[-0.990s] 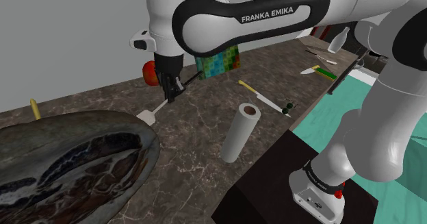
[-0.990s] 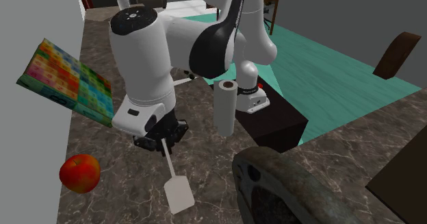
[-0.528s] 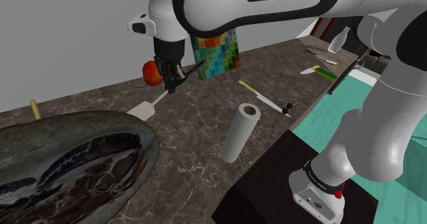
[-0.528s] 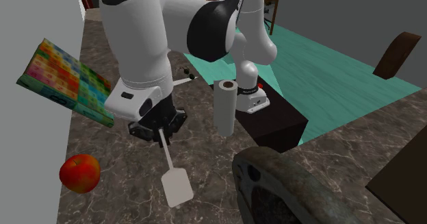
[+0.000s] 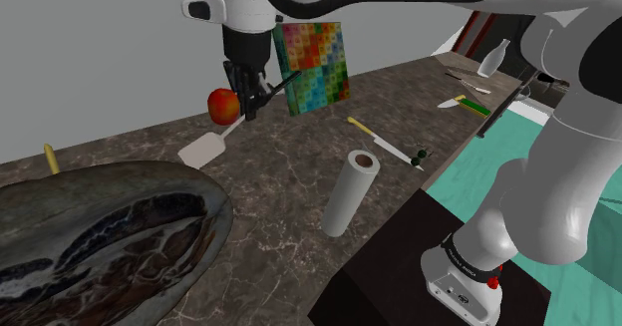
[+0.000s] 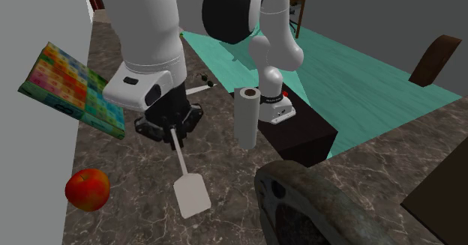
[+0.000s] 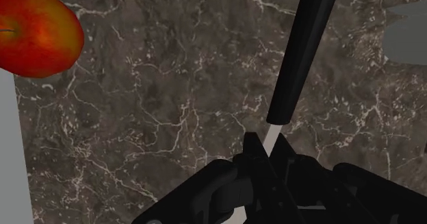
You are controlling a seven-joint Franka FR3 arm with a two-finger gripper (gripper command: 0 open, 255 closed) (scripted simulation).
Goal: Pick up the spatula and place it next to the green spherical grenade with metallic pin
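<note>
my gripper [image 5: 249, 100] is clamped narrow on the spatula [image 5: 202, 151], gripping the thin pale shaft where it meets the black handle. compared with a second ago it has risen further above the marbled bench [image 5: 289, 199]. the spatula hangs tilted, its flat white blade lowest and its dark handle pointing up towards the multicoloured box [image 5: 314, 65]. in the shoulder view the blade has moved up and to the left since the earlier frame and now lies just below the red apple [image 5: 223, 105]. in the second exterior view the gripper [image 6: 171, 131] holds the spatula [image 6: 192, 196] with the blade between the apple [image 6: 87, 189] and the big dark bowl [image 6: 315, 206]. the white paper roll [image 6: 246, 116] stands unmoved behind. from the wrist, the handle [image 7: 304, 44] runs away from the gripper [image 7: 263, 154] over the bench, well apart from the apple [image 7: 37, 31].
</note>
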